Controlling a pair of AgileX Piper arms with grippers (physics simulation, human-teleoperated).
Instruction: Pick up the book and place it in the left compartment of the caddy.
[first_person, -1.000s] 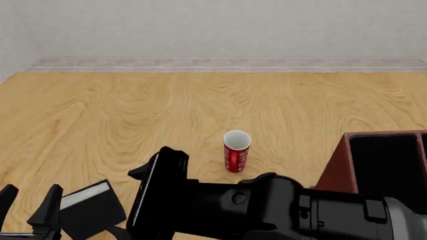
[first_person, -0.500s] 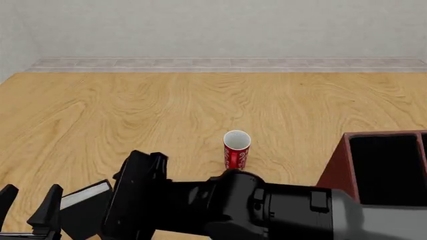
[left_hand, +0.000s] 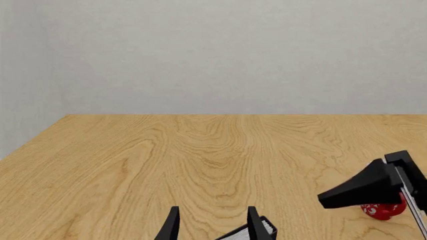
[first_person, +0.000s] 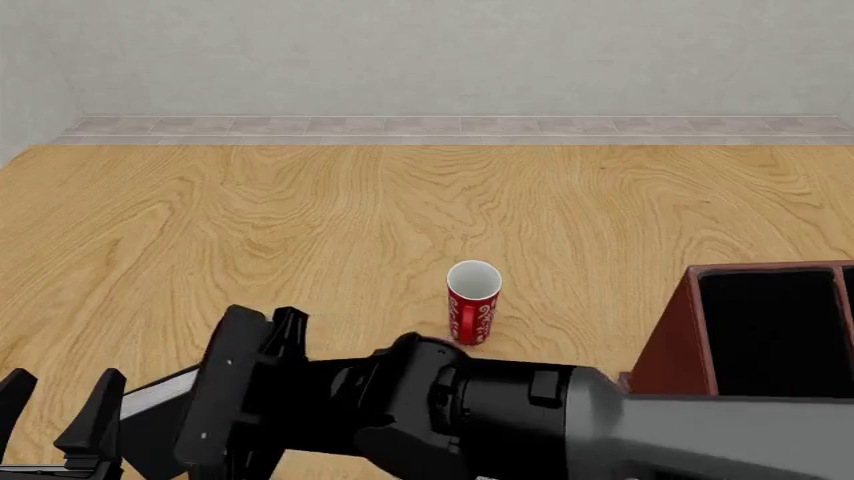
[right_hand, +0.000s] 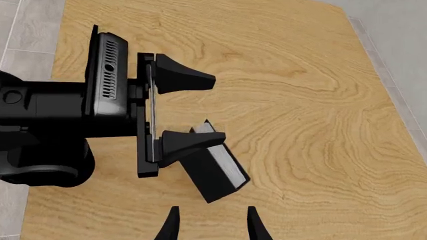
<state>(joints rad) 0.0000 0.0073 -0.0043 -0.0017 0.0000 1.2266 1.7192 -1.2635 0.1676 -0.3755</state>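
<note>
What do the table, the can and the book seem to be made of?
Table: looks like light wood, matte, with swirling grain lines.
Can: red with white print and a pale top; probably painted metal, though the render leaves this open.
Book: black, plain, matte covers like board; the white striped block suggests paper.

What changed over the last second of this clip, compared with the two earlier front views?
The right arm has swept leftward across the front view, carrying the right hand over the book, now partly hidden behind it. Nothing has been gripped; in the right wrist view its fingers are apart and short of the book. The left hand, the red can and the caddy stayed put.
</note>
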